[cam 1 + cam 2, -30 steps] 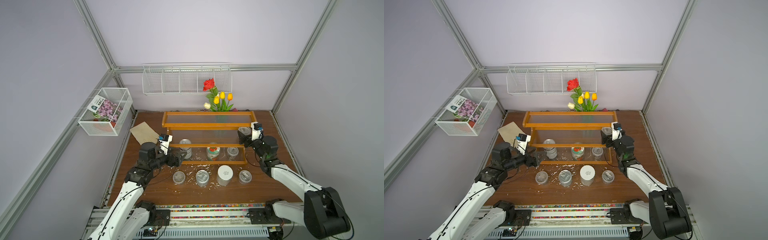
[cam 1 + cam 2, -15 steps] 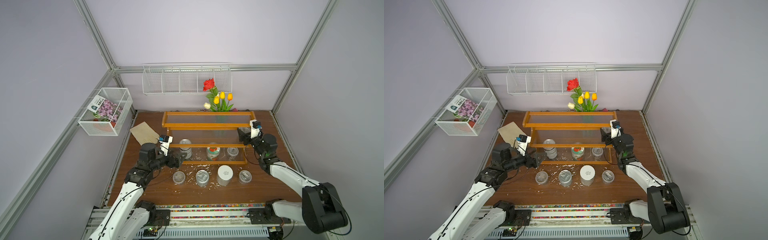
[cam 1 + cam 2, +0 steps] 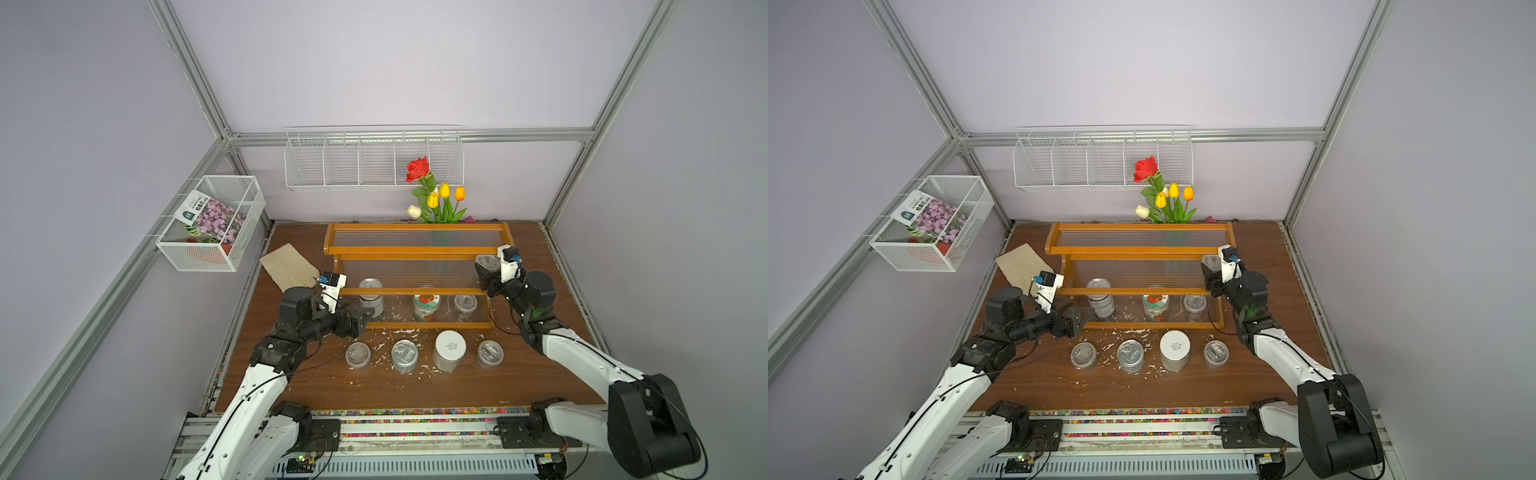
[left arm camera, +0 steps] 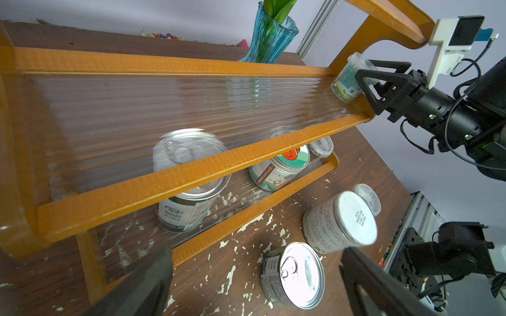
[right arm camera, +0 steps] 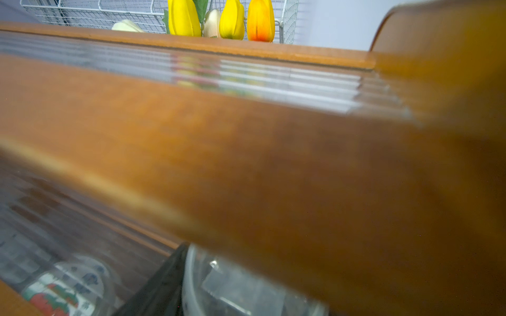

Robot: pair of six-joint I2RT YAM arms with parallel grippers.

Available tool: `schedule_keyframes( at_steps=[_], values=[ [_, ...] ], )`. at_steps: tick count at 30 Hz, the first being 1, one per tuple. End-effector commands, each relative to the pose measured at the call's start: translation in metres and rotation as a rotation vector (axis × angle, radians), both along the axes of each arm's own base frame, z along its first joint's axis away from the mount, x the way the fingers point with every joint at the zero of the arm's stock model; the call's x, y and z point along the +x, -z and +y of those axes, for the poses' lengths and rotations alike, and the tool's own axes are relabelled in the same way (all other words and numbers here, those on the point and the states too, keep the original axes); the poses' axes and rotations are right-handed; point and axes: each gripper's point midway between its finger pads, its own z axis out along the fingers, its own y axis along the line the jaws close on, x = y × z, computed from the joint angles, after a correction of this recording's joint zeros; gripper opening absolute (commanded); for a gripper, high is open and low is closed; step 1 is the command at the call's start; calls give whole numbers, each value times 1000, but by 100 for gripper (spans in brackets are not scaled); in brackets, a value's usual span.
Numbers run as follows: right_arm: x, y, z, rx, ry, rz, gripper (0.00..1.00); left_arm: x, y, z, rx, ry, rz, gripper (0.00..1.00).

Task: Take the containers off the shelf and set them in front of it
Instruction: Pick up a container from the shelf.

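On the shelf (image 3: 415, 250), right jaws have narrowed round a clear cup (image 3: 486, 262) (grip unclear); left jaws gape.

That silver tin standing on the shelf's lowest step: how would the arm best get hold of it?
Grip the silver tin around its round side wall, coming in low and level from the open front of the shelf. It stands upright, and the middle step seems to overhang its pull-tab lid, so a grab from above looks blocked. The open left gripper beside it seems best placed.
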Motion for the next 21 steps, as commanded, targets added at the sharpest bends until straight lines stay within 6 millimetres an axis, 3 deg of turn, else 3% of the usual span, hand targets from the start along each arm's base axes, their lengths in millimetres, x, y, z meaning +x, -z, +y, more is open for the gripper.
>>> schedule_keyframes(
  at_steps=[1,11,21],
  values=[
    [-5,-3,1,4,-18,-7,64,-1,4,0,1,12,9,99],
    [-26,-13,11,24,-96,-15,57,1,2,-1,3,15,7,99],
    [-79,-28,40,59,-271,-7,56,7,-5,-4,15,33,-1,99]
  ],
)
